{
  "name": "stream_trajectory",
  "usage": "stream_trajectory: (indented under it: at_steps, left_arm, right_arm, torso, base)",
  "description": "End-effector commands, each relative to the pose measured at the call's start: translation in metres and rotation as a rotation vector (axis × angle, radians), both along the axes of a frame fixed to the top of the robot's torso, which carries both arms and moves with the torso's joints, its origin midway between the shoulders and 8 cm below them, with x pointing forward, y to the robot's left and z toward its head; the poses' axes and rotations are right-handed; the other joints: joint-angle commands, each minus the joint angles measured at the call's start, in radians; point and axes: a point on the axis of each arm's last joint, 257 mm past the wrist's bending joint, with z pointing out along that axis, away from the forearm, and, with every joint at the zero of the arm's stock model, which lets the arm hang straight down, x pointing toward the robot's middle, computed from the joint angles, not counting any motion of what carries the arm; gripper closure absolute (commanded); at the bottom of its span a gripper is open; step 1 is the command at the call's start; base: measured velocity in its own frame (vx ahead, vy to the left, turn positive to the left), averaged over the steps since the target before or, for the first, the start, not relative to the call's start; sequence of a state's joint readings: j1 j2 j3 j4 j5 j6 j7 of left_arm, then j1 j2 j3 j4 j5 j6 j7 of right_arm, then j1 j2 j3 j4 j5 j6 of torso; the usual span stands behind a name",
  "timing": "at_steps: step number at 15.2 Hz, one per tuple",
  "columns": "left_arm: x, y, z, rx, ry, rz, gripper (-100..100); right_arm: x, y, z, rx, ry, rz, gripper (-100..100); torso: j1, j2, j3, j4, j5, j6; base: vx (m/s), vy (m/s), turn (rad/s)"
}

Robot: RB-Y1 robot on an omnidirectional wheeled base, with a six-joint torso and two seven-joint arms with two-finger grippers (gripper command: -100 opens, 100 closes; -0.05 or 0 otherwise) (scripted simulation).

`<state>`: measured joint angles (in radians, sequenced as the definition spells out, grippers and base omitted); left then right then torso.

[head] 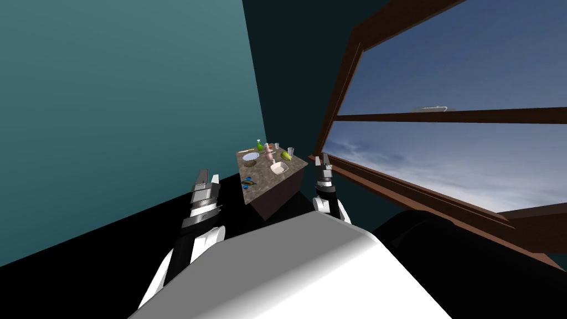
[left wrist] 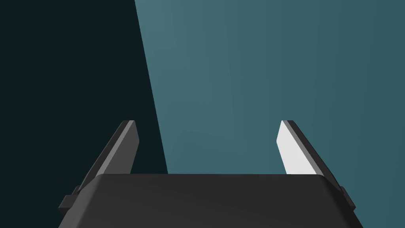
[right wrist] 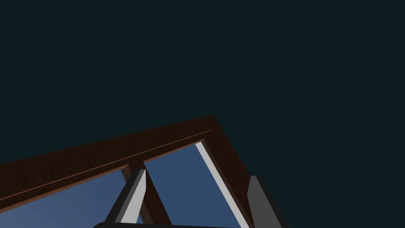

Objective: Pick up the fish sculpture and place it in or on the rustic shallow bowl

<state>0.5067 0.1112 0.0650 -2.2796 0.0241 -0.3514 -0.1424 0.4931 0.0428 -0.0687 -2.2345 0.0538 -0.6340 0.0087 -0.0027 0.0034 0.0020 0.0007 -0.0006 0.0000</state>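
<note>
Ahead in the head view, a stone-topped table (head: pixel 267 180) carries the fish sculpture (head: pixel 248 182) at its near left corner, clear of both grippers. A brown bowl (head: pixel 250 163) sits farther back on that side. The left gripper (head: pixel 208 177) and right gripper (head: pixel 325 162) flank the table. Left wrist view: its 2 fingers (left wrist: pixel 290 150) stand spread, holding nothing. Right wrist view: the 2 fingers (right wrist: pixel 136 194) likewise gape, empty.

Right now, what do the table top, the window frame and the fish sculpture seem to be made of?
Table top: polished stone, perhaps granite, by its mottled brown-grey speckle. Window frame: likely dark stained wood, reddish brown with faint grain. Fish sculpture: too small to tell; dark, with yellow and blue patches.
</note>
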Motion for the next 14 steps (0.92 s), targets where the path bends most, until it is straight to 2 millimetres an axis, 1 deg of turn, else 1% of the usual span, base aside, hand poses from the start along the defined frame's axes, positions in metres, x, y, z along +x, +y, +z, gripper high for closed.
stream_trajectory:
  at_steps: [1, 2, 3, 4, 5, 6, 8, 9, 10, 11, 12, 13, 14]
  left_arm:
    - [0.002, 0.006, -0.005, 0.019, 0.034, 0.016, -100]
    - [0.004, 0.012, -0.009, 0.044, 0.065, 0.036, -100]
    - [0.005, 0.012, -0.011, 0.042, 0.071, 0.037, -100]
    - [0.006, 0.02, -0.015, 0.067, 0.103, 0.058, -100]
    - [0.007, 0.02, -0.017, 0.065, 0.11, 0.059, -100]
    - [0.007, 0.027, -0.019, 0.091, 0.136, 0.08, -100]
    - [0.008, 0.028, -0.023, 0.088, 0.151, 0.083, -100]
    - [0.009, 0.037, -0.027, 0.111, 0.184, 0.107, -100]
    - [0.01, 0.037, -0.029, 0.11, 0.193, 0.108, -100]
    - [0.009, 0.046, -0.032, 0.134, 0.218, 0.132, -100]
    - [0.01, 0.047, -0.036, 0.131, 0.236, 0.135, -100]
    - [0.01, 0.047, -0.036, 0.131, 0.236, 0.135, -100]
    - [0.01, 0.056, -0.041, 0.152, 0.271, 0.161, -100]
  right_arm:
    - [0.0, 0.0, 0.0, 0.0, 0.0, 0.0, 0]
    - [0.0, 0.0, 0.0, 0.0, 0.0, 0.0, 0]
    - [0.0, 0.0, 0.0, 0.0, 0.0, 0.0, 0]
    - [0.0, 0.0, 0.0, 0.0, 0.0, 0.0, 0]
    - [0.0, 0.0, 0.0, 0.0, 0.0, 0.0, 0]
    - [0.0, 0.0, 0.0, 0.0, 0.0, 0.0, 0]
    - [0.0, 0.0, 0.0, 0.0, 0.0, 0.0, 0]
    - [0.0, 0.0, 0.0, 0.0, 0.0, 0.0, 0]
    - [0.0, 0.0, 0.0, 0.0, 0.0, 0.0, 0]
    - [0.0, 0.0, 0.0, 0.0, 0.0, 0.0, 0]
    - [0.0, 0.0, 0.0, 0.0, 0.0, 0.0, 0]
    - [0.0, 0.0, 0.0, 0.0, 0.0, 0.0, 0]
    - [0.0, 0.0, 0.0, 0.0, 0.0, 0.0, 0]
  torso:
    - [0.0, 0.0, 0.0, 0.0, 0.0, 0.0]
    - [0.0, 0.0, 0.0, 0.0, 0.0, 0.0]
    - [0.0, -0.001, 0.0, 0.0, 0.0, 0.0]
    - [0.0, -0.001, -0.001, 0.0, 0.0, 0.0]
    - [0.001, -0.001, -0.001, 0.0, 0.0, 0.0]
    - [0.001, -0.002, -0.001, 0.0, 0.0, 0.0]
    - [0.001, -0.001, -0.001, 0.0, 0.0, 0.0]
    - [0.001, -0.002, -0.001, 0.0, 0.0, 0.0]
    - [0.001, -0.002, -0.001, 0.0, 0.0, 0.0]
    - [0.001, -0.002, -0.001, 0.0, 0.0, 0.0]
    - [0.0, -0.002, -0.001, 0.0, 0.0, 0.0]
    - [0.0, -0.002, -0.001, 0.0, 0.0, 0.0]
    - [0.001, -0.003, -0.001, -0.001, 0.0, 0.0]
  base:
    - [-0.03, -0.034, -0.01]
    - [-0.024, -0.036, -0.018]
    - [-0.021, -0.033, -0.015]
    - [-0.02, -0.03, -0.024]
    - [-0.02, -0.027, -0.017]
    - [-0.026, -0.031, -0.027]
    - [-0.019, -0.027, -0.014]
    - [-0.013, -0.027, -0.027]
    - [-0.011, -0.032, -0.029]
    - [-0.013, -0.039, -0.04]
    - [-0.012, -0.038, -0.029]
    - [-0.007, -0.026, -0.009]
    - [-0.007, -0.029, -0.038]
